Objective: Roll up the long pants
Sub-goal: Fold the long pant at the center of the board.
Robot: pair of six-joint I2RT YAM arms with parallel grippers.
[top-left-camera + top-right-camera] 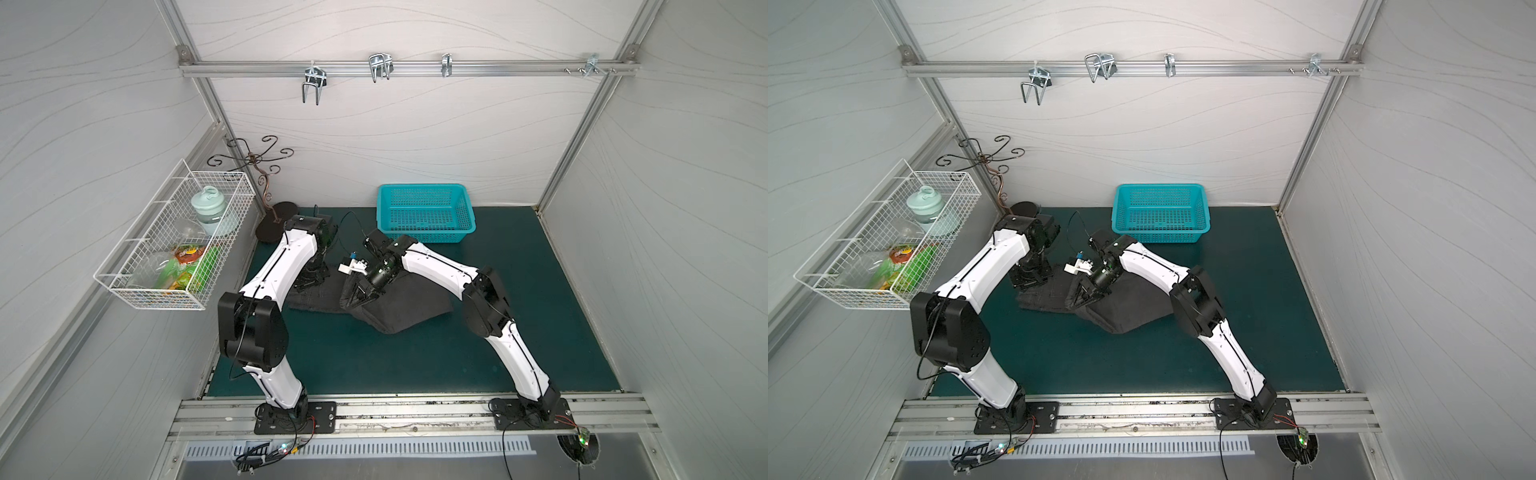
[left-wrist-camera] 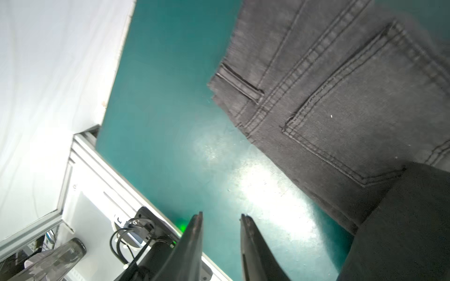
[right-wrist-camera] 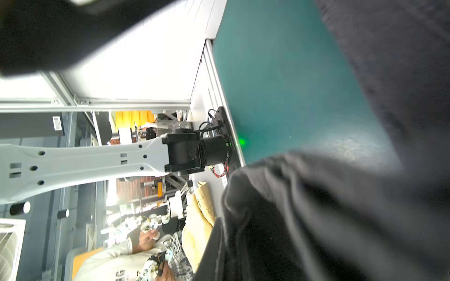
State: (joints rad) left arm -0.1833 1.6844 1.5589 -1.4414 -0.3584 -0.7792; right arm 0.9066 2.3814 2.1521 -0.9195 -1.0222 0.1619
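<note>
Green mat [image 1: 415, 365] noted as the working surface, with the long pants [image 1: 407, 303] laid at its middle, well short of the blue basket [image 1: 419, 187] at the back. The garment's long axis is seen running across the table from one arm to the other. The waist end is spread flat toward the left arm, and the remainder is doubled over and bunched toward the right arm. The right gripper [image 1: 352, 297] is found near the midpoint of that axis. Its jaws are together, and dark cloth is seen draped from it in a raised tent, so it is judged clamped on a fold of the pants. The right and lower parts of the right wrist view are filled with blurred cloth close to the lens. The left gripper [image 2: 222, 215] is held above the waist end, jaws apart, nothing between them, with bare mat below. The waistband [image 2: 243, 80] and back pocket [image 2: 353, 116] are seen just beside it, untouched. The left arm is recorded as nearer the waistband. Any roll is judged to have to travel along the long axis, with the lifted fold carried toward or away from that flat end.
</note>
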